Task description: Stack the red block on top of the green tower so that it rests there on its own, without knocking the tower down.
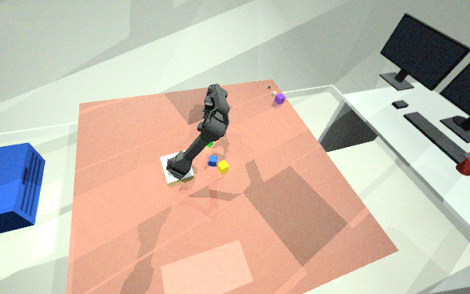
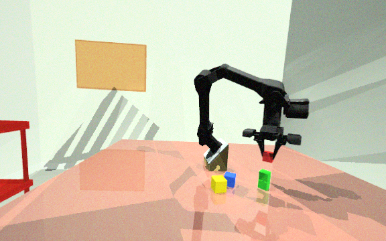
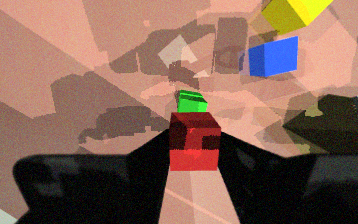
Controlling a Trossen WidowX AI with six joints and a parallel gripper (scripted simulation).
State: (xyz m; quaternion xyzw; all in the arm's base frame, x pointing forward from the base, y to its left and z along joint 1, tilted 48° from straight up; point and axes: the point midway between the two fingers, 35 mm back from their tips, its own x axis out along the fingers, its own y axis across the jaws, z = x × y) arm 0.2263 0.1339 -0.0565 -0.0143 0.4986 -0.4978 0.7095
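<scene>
My end effector [image 2: 269, 152] is clamped on the red block [image 2: 267, 156], holding it in the air above the green tower [image 2: 264, 179], not touching it. The tower stands upright on the tabletop [image 2: 112, 201], near the blue block [image 2: 230, 179] and yellow block [image 2: 218, 184]

A black gripper [image 2: 269, 148] pinches a red block [image 2: 267, 156] over a green tower [image 2: 264, 179]. Yellow [image 2: 218, 184], blue [image 2: 230, 179] and purple [image 1: 280, 98] blocks dot the salmon-pink tabletop [image 2: 112, 207].

Yellow cube [image 2: 218, 184] close to blue cube [image 2: 230, 179] at its 2 o'clock. Purple cube [image 1: 280, 98] at pink mat's [image 1: 137, 135] far corner, 1 o'clock. 2 monitors [image 1: 423, 51], blue box [image 1: 4, 185] off mat.
</scene>
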